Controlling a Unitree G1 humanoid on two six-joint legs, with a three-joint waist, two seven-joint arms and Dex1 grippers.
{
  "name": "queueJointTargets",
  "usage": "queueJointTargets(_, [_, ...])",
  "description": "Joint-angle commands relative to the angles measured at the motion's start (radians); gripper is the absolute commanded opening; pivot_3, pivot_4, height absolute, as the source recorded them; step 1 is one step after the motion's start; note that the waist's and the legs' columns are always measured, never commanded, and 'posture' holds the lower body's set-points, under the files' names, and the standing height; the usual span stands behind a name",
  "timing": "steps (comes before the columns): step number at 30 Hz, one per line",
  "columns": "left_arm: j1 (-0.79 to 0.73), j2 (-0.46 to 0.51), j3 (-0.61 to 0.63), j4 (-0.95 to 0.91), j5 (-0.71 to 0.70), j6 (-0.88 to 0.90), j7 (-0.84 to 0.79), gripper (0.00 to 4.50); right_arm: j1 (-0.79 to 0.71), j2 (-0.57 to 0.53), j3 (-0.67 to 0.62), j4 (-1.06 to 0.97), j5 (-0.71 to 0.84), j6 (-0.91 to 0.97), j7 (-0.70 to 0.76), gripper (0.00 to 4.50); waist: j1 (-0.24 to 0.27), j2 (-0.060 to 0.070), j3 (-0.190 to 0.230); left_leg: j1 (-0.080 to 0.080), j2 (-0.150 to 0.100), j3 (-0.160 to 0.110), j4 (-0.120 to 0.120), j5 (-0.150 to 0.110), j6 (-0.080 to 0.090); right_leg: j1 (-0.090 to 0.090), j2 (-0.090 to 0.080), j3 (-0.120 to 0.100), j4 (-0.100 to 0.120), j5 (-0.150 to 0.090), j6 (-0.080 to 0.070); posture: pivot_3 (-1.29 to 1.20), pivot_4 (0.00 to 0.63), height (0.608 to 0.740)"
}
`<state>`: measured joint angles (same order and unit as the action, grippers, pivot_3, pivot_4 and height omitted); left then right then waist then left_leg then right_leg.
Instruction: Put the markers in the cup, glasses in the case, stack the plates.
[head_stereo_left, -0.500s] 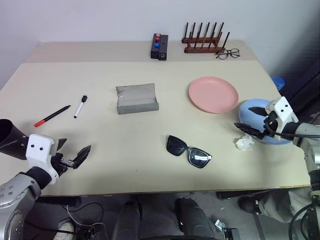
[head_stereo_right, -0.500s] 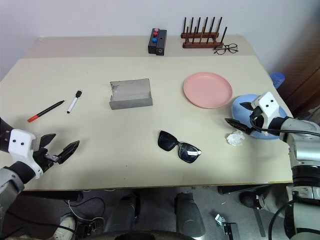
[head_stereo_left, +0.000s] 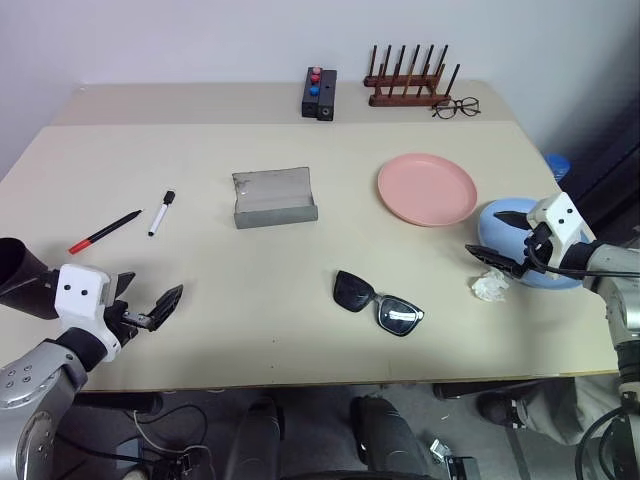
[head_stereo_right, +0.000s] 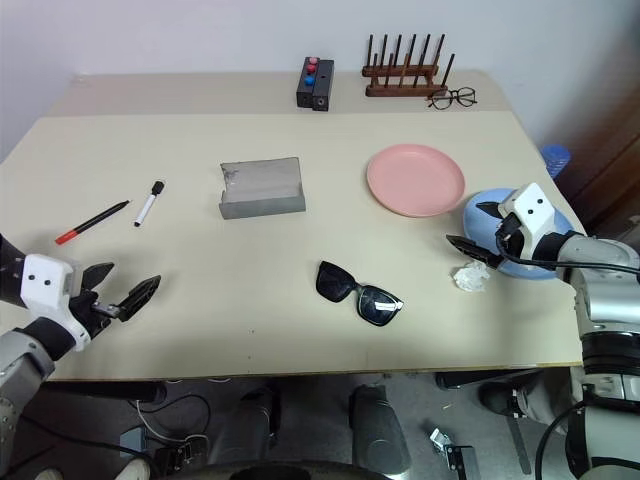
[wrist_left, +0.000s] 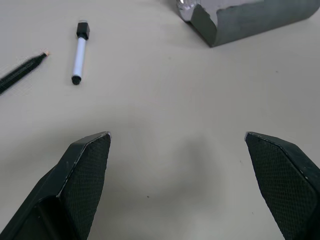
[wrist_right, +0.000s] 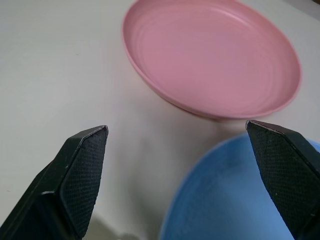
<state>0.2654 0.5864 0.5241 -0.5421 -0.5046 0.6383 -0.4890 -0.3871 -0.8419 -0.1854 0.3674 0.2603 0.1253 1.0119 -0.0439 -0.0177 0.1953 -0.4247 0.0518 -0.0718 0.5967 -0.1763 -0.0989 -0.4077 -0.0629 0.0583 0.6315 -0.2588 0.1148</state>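
A red marker (head_stereo_left: 103, 231) and a white marker (head_stereo_left: 161, 213) lie at the table's left. My left gripper (head_stereo_left: 156, 286) hovers open nearer the front edge, empty. A black tapered shape at the far left, apparently the cup (head_stereo_left: 20, 275), is partly hidden behind my left hand. The grey case (head_stereo_left: 274, 197) stands open at mid-table. The black sunglasses (head_stereo_left: 378, 302) lie in front of it to the right. The pink plate (head_stereo_left: 427, 188) sits right of the case. My right gripper (head_stereo_left: 483, 233) is open over the near left rim of the blue plate (wrist_right: 230, 200), touching nothing.
A crumpled white paper (head_stereo_left: 490, 287) lies beside the blue plate, near my right gripper. At the back stand a wooden peg rack (head_stereo_left: 408, 80), thin wire spectacles (head_stereo_left: 456, 107) and a black box with red and blue buttons (head_stereo_left: 320, 92). The blue plate is close to the table's right edge.
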Motion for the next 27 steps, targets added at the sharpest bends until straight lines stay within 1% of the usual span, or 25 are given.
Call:
queueJointTargets(1, [-0.035,0.012,0.017,0.011,0.009,-0.008,0.025,4.41,-0.02,0.029,-0.001,-0.079,0.019,0.015,-0.025,4.5,0.0,0.0,0.0,0.0,0.0,0.0,0.0,0.0,0.0,0.0,0.0,0.0,0.0,0.0,0.0,0.0,0.15,0.738])
queueJointTargets(3, [-0.093,0.014,0.007,0.04,0.006,0.011,0.05,4.41,-0.039,0.067,0.022,-0.141,0.019,0.042,-0.053,4.5,-0.001,0.0,0.0,0.001,0.0,0.0,0.0,0.0,0.0,0.0,0.0,0.0,0.0,0.0,0.0,0.0,0.15,0.738])
queueJointTargets(7, [-0.221,0.04,-0.057,0.109,0.035,0.073,0.097,4.41,-0.054,0.125,0.07,-0.249,-0.003,0.094,-0.109,4.5,0.002,0.0,0.0,0.001,0.0,0.0,0.0,0.0,0.0,0.0,0.0,0.0,0.002,0.0,0.0,0.0,0.15,0.738])
queueJointTargets(9, [-0.328,0.049,-0.097,0.16,0.049,0.126,0.141,4.41,-0.068,0.149,0.104,-0.301,-0.022,0.109,-0.135,4.5,0.006,0.0,0.0,0.0,0.0,0.0,0.0,0.0,0.0,0.0,0.0,0.0,0.002,0.0,0.001,0.0,0.15,0.738])
queueJointTargets(11, [-0.445,0.036,-0.121,0.216,0.046,0.184,0.188,4.41,-0.074,0.181,0.134,-0.359,-0.022,0.126,-0.156,4.5,0.009,-0.001,0.0,0.0,0.0,-0.001,0.001,0.0,0.0,0.0,0.001,0.0,0.002,0.0,0.001,0.0,0.15,0.738])
queueJointTargets(13, [-0.55,0.036,-0.164,0.28,0.082,0.257,0.249,4.41,-0.066,0.21,0.16,-0.43,-0.018,0.151,-0.176,4.5,0.009,-0.001,0.0,0.0,0.0,-0.001,0.001,0.0,0.0,0.001,0.001,-0.001,0.002,0.0,0.001,0.0,0.15,0.738])
queueJointTargets(15, [-0.652,0.029,-0.173,0.383,0.108,0.309,0.303,4.41,-0.053,0.24,0.181,-0.504,-0.001,0.193,-0.194,4.5,0.007,-0.001,0.0,0.0,0.0,-0.002,0.001,0.0,0.0,0.001,0.001,-0.001,0.002,0.001,0.003,0.0,0.15,0.738])
queueJointTargets(17, [-0.725,0.015,-0.17,0.463,0.118,0.322,0.33,4.41,-0.039,0.26,0.197,-0.557,0.007,0.224,-0.207,4.5,0.005,-0.001,0.0,0.0,0.0,-0.002,0.0,0.0,0.0,0.0,0.001,-0.001,0.002,0.002,0.005,0.0,0.15,0.738])
queueJointTargets(20, [-0.858,0.003,-0.215,0.647,0.164,0.306,0.352,4.41,-0.002,0.29,0.228,-0.646,0.02,0.275,-0.233,4.5,0.003,-0.001,0.0,0.0,0.0,-0.002,0.0,0.0,0.0,0.0,0.001,-0.001,0.003,0.002,0.006,0.0,0.15,0.738])
queueJointTargets(22, [-0.912,0.006,-0.242,0.743,0.202,0.284,0.363,4.41,0.013,0.299,0.237,-0.678,0.023,0.295,-0.244,4.5,0.003,-0.001,0.0,0.0,0.0,-0.003,0.0,0.0,0.0,0.0,0.001,-0.002,0.003,0.002,0.006,0.0,0.15,0.738])
queueJointTargets(27, [-1.076,-0.006,-0.232,1.015,0.229,0.24,0.374,4.41,0.052,0.308,0.238,-0.744,0.039,0.34,-0.266,4.5,0.004,-0.001,0.0,0.0,0.0,-0.003,0.0,0.0,0.0,0.0,0.001,-0.002,0.003,0.002,0.006,0.0,0.15,0.738])
